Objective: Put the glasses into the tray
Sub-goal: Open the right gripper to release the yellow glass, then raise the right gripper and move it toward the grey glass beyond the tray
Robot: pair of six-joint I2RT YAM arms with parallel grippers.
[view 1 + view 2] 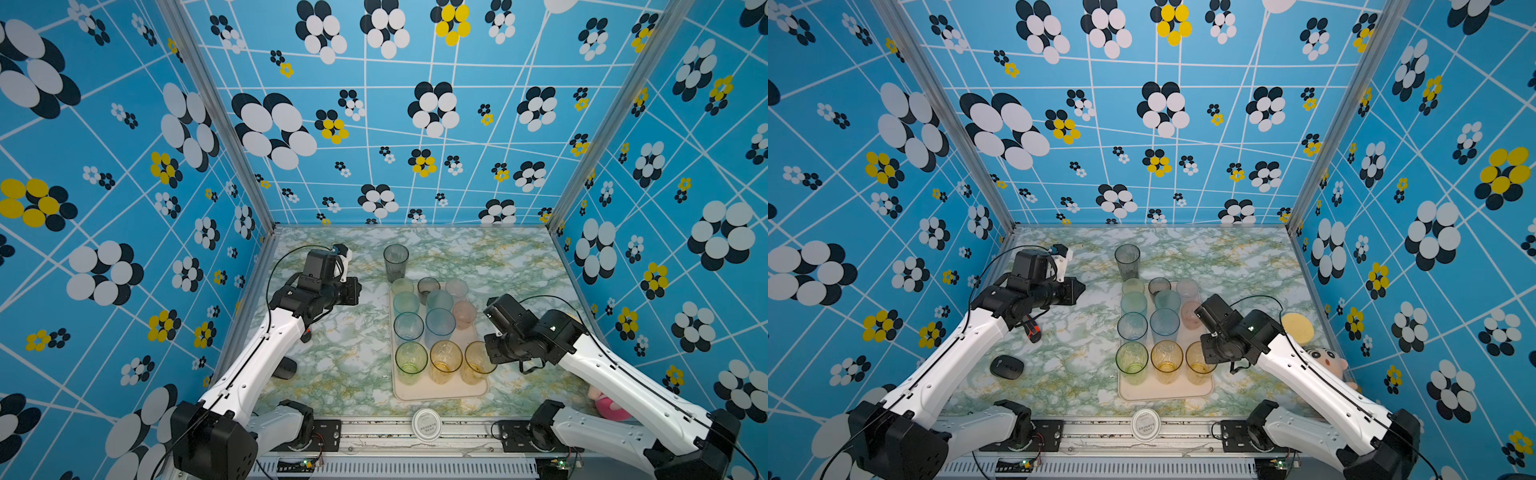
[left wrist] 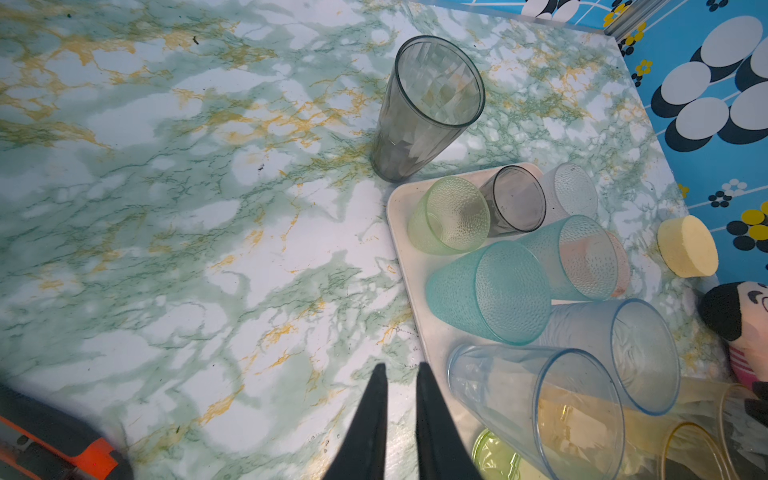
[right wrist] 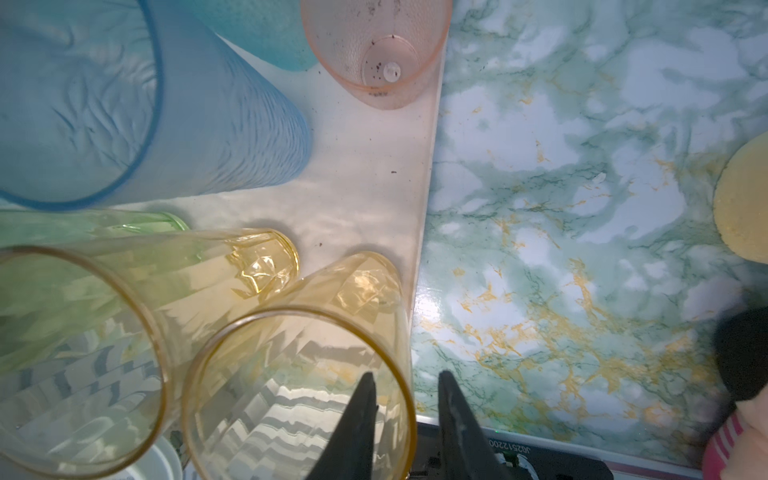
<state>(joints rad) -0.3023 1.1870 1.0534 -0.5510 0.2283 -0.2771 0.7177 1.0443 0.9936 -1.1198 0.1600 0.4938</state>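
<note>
The right fingers (image 3: 372, 388) are a little open around the rim of a yellow-brown glass (image 3: 291, 365). One finger is inside it and one is outside, and neither squeezes it, so they hold nothing. The glass stands upright on the tray (image 3: 365, 174), at the tray's lower right corner in both top views.

I think the step of setting this glass down is almost done. Next the right fingers need to go straight up, so they do not bump the rim and tip the glass.

The left fingers (image 2: 384, 386) have only a thin gap between them and hold nothing. They are over the worktop (image 2: 166, 208), near the left side of the tray.

Ten more glasses (image 1: 440, 326) stand close together in the tray. One tall grey glass (image 1: 395, 262) stands on the worktop, just beside the tray's top edge, and it is not yet in. It is see-through, with cut shapes on its sides and its mouth facing up. A bare spot shows on the tray between the pink glass (image 3: 376, 54) and the yellow-brown one.
</note>
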